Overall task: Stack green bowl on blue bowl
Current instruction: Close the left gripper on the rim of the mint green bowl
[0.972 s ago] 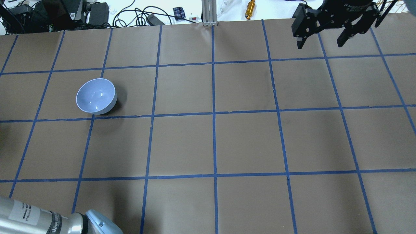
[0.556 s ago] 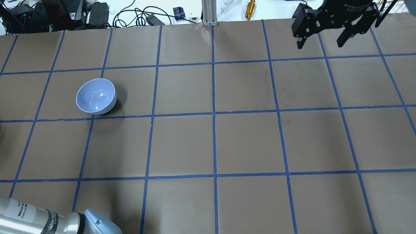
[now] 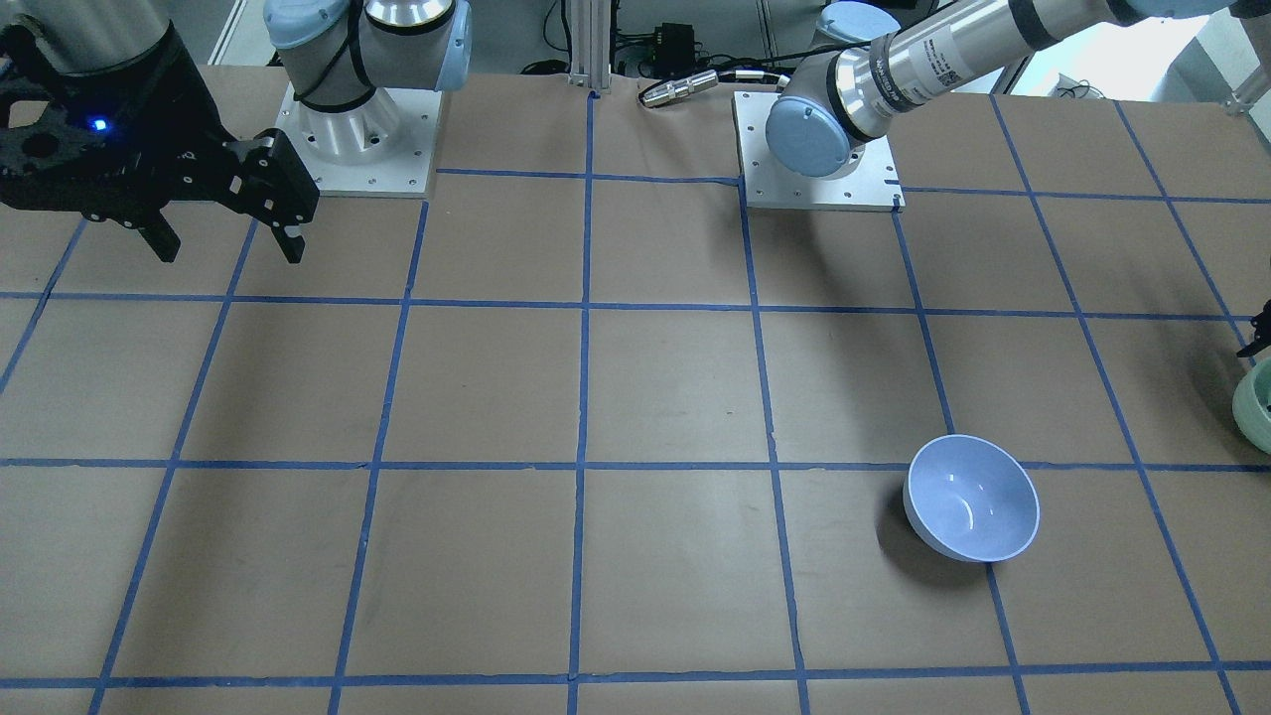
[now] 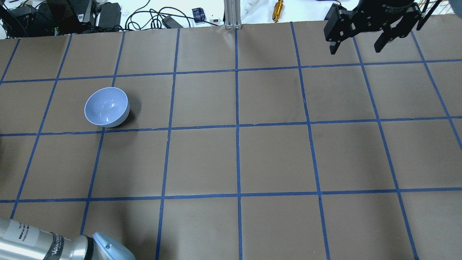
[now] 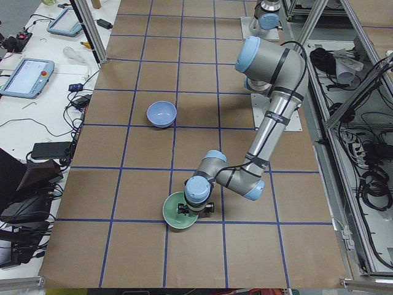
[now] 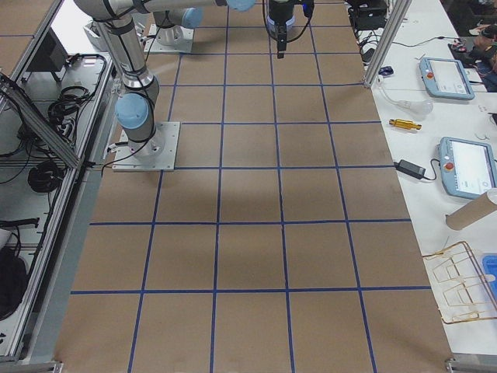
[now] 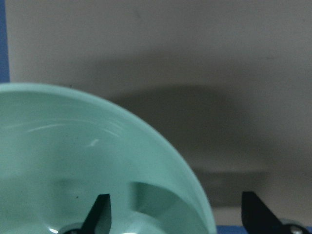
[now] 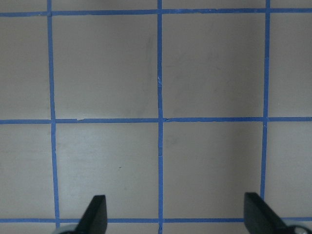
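The green bowl point(image 5: 175, 216) sits upright on the table at the robot's left end, and only its edge shows in the front view point(image 3: 1255, 407). In the left wrist view the green bowl point(image 7: 73, 165) fills the lower left. My left gripper point(image 7: 175, 212) is open and straddles its rim, one finger inside and one outside. It also shows in the exterior left view point(image 5: 196, 209). The blue bowl point(image 4: 107, 107) stands upright and empty, about two grid squares from the green one point(image 5: 161, 114) point(image 3: 971, 511). My right gripper point(image 4: 357, 45) is open and empty, high over the far right corner point(image 3: 223, 238).
Brown paper with a blue tape grid point(image 4: 237, 126) covers the table. The two arm bases point(image 3: 357, 139) point(image 3: 819, 169) stand at the robot's side. Cables and power bricks point(image 4: 108, 14) lie past the far edge. Tablets point(image 6: 446, 78) lie on the side bench.
The left arm's forearm at the overhead view's bottom left has shifted slightly left. The blue bowl and the right gripper have not visibly moved.
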